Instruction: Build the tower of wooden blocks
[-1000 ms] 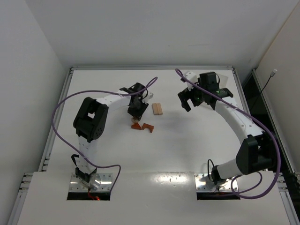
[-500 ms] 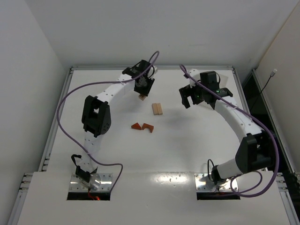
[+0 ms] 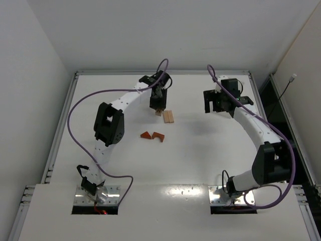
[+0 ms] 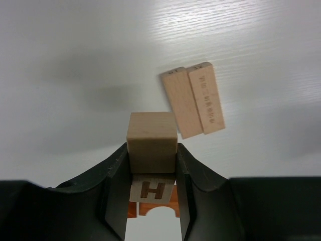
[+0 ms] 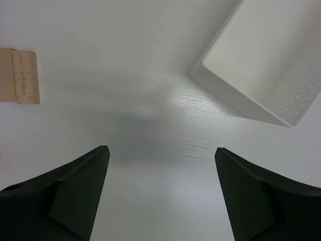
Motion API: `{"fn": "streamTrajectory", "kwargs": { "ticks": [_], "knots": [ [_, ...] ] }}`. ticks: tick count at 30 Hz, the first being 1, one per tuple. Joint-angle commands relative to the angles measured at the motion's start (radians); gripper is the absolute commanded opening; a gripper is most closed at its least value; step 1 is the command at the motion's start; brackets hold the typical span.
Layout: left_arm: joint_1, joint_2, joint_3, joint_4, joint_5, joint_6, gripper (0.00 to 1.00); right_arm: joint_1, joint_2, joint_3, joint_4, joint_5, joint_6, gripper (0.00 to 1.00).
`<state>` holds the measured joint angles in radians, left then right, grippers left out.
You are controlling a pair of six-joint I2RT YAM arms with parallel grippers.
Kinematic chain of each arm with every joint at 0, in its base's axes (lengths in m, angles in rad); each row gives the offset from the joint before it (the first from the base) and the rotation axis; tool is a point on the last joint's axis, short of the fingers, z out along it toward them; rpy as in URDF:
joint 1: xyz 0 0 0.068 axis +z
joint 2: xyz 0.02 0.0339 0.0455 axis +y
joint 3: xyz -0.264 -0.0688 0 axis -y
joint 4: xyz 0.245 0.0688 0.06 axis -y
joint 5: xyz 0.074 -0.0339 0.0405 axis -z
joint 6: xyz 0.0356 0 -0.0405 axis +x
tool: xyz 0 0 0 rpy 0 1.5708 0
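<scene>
Holding a cube clamped in the left gripper just beside two planks, likely for lowering squarely onto them, with right gripper spread wide, empty.

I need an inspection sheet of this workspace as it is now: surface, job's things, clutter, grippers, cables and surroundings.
Surface: white table, no spill or mark seen.
Job's things: tan cube held; two flat tan blocks lying side by side, touching; two reddish-orange pieces nearer the arm bases.
Clutter: white tray on the table near the right arm; its visible part holds nothing.
Grippers: left gripper shut on the tan cube; right gripper open, nothing between its fingers.
Cables: purple cables loop along both arms, none lying on the blocks.
Surroundings: plain white walls; metal rails along the table edges; a thin black rod with a white tip at the right.
</scene>
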<state>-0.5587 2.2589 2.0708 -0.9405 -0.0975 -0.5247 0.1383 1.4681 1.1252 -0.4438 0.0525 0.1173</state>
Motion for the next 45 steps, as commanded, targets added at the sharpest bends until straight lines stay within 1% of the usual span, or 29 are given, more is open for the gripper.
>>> {"fn": "streamTrajectory", "kwargs": {
  "ticks": [1,3,7,11,15,22,25,34,45],
  "knots": [
    [-0.003,-0.048,0.003,0.048,0.11,-0.124,0.0,-0.009,-0.034,-0.019,0.025,-0.019,0.041,0.83],
    [-0.003,-0.048,0.003,0.066,0.166,-0.153,0.0,-0.009,-0.045,-0.019,0.025,-0.031,0.041,0.82],
    [-0.003,-0.048,-0.02,0.098,0.166,-0.231,0.0,-0.028,-0.045,-0.028,0.025,-0.031,0.032,0.82],
    [-0.003,-0.048,-0.011,0.098,0.176,-0.302,0.0,-0.037,-0.045,-0.028,0.025,-0.031,0.031,0.82],
    [-0.003,-0.015,0.0,0.098,0.11,-0.311,0.0,-0.037,-0.045,-0.028,0.025,-0.042,0.031,0.82],
    [-0.032,0.019,0.009,0.088,0.097,-0.322,0.0,-0.046,-0.054,-0.047,0.025,-0.052,0.031,0.82],
    [-0.043,0.037,0.009,0.088,0.065,-0.322,0.0,-0.057,-0.054,-0.047,0.025,-0.062,0.031,0.81],
    [-0.043,0.093,0.04,0.107,0.041,-0.322,0.0,-0.086,-0.063,-0.056,0.025,-0.072,0.031,0.81],
    [-0.052,0.111,0.069,0.126,0.041,-0.331,0.0,-0.095,-0.072,-0.074,0.025,-0.082,0.031,0.81]
  ]
}}
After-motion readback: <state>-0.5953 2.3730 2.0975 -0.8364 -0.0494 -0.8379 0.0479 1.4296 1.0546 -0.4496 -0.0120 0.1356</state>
